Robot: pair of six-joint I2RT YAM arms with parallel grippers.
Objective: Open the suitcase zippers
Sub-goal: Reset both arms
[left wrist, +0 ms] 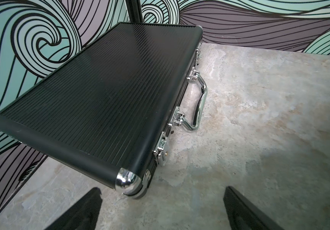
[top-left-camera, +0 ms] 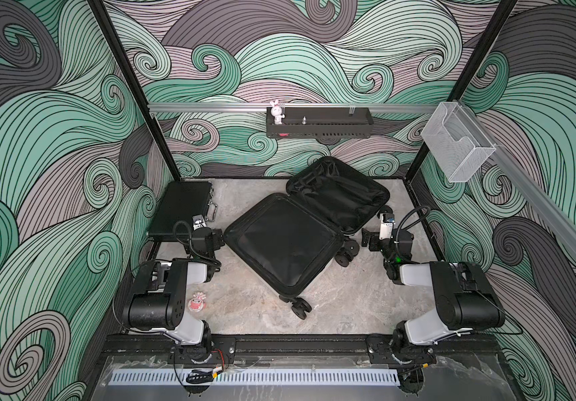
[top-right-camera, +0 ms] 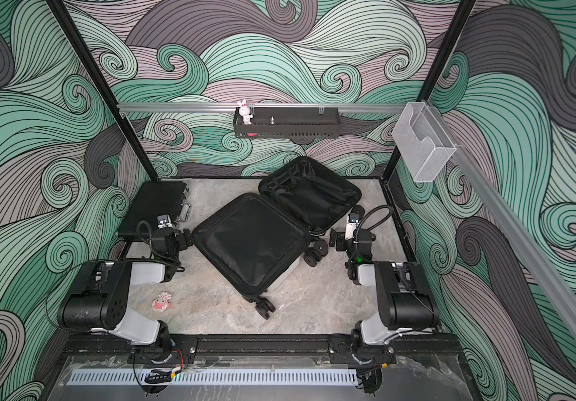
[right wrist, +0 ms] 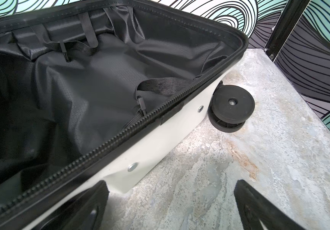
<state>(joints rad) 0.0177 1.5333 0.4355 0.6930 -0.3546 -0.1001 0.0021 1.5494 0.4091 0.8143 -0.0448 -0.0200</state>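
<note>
The unzipped suitcase (top-left-camera: 279, 243) is lying spread open between the left end effector (left wrist: 162, 190) and right end effector (right wrist: 171, 184), both gaping empty.

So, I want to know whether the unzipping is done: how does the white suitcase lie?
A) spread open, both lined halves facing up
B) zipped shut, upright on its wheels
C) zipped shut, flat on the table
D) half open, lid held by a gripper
A: in a top view the suitcase lies spread open, both black-lined halves up, its zippers parted along the rim.
</note>
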